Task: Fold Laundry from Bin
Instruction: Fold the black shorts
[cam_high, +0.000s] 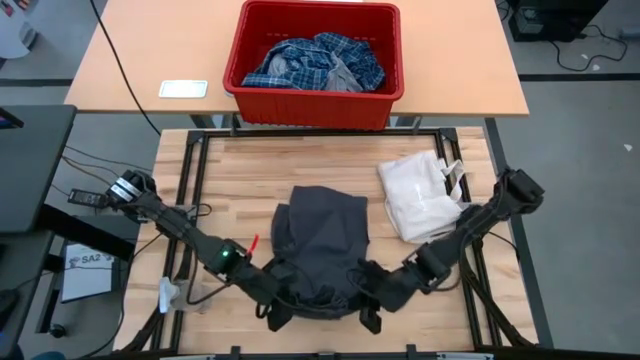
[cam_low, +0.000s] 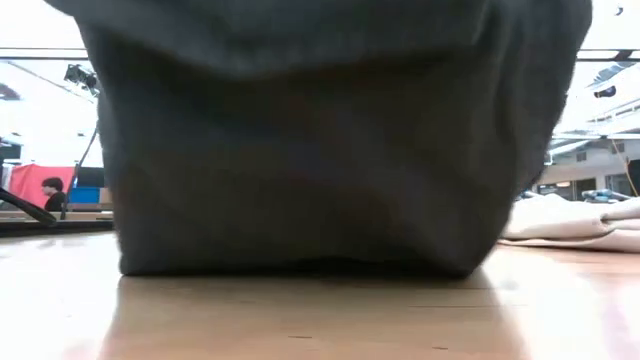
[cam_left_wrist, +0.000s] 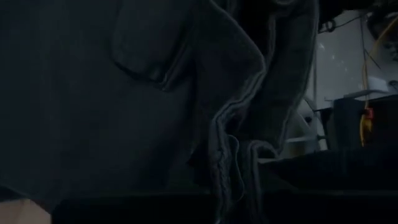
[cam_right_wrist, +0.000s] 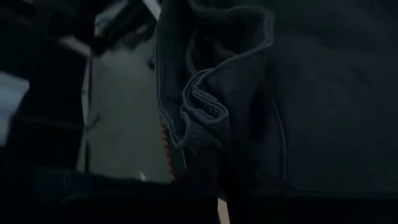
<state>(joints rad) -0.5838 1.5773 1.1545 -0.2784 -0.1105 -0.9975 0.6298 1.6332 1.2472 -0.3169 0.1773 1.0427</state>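
A dark grey garment (cam_high: 322, 240) lies in the middle of the wooden table, and its near end is raised. In the low view the garment (cam_low: 320, 150) hangs like a curtain, its lower edge resting on the table. My left gripper (cam_high: 283, 297) is at its near left corner and my right gripper (cam_high: 362, 297) at its near right corner. Both are shut, with their fingertips buried in cloth. The red bin (cam_high: 312, 97) stands on the far table, and a blue-and-white plaid shirt (cam_high: 310, 62) lies inside it. My left gripper holds the garment at its near left corner, slanting down from the table's left. A stitched edge (cam_left_wrist: 227, 155) hangs in folds just ahead of it, and the cloth hides the fingertips. My right gripper holds the near right corner, slanting down from the table's right. A bunched, stitched edge (cam_right_wrist: 205, 118) hangs before it. How many layers each holds cannot be told.
A white fabric bag (cam_high: 420, 200) lies at the table's right, beside the garment, and shows in the low view (cam_low: 570, 220). A small red thing (cam_high: 254, 242) is fixed to my left gripper. A white card (cam_high: 183, 89) lies on the far table. A person (cam_low: 52, 192) sits far off.
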